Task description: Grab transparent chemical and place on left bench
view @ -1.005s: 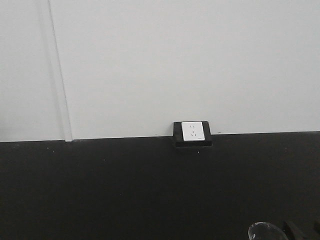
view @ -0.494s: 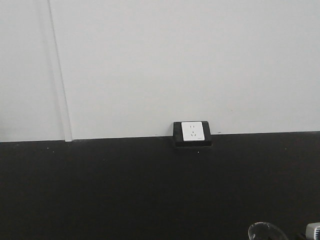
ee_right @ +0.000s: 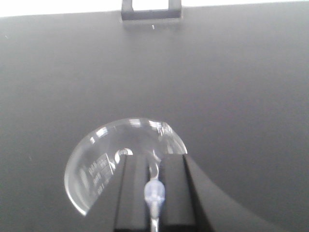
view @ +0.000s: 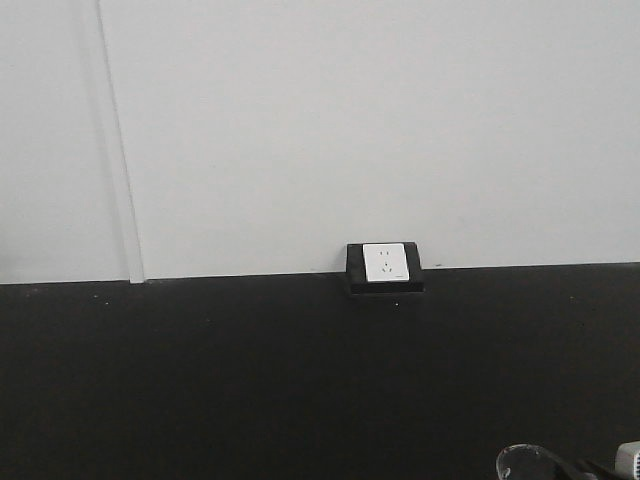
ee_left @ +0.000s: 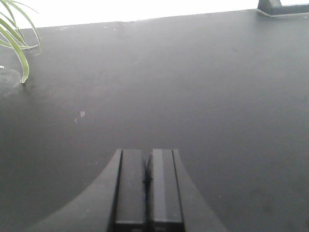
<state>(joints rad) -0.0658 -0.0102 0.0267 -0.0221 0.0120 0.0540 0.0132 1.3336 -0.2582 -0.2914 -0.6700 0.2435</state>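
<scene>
The transparent chemical is a clear glass beaker (ee_right: 104, 162) with printed graduation marks, seen from above in the right wrist view. My right gripper (ee_right: 153, 160) is shut on its rim, and the glass edge shows between the two black fingers. In the front view only the beaker's rim (view: 535, 463) shows, at the bottom right, over the left bench (view: 200, 380), a matte black countertop. Whether the beaker rests on the bench I cannot tell. My left gripper (ee_left: 147, 153) is shut with nothing in it, hovering over bare black benchtop (ee_left: 193, 87).
A white wall socket (view: 385, 263) in a black housing sits at the bench's back edge against a white wall; its housing (ee_right: 151, 10) is straight ahead of the right gripper. Green plant leaves (ee_left: 17, 41) hang in at the far left of the left wrist view.
The beaker rim stays in the same spot. Beside it at the bottom right of the front view, the dark part of the right arm has shifted and a light grey part now shows.
</scene>
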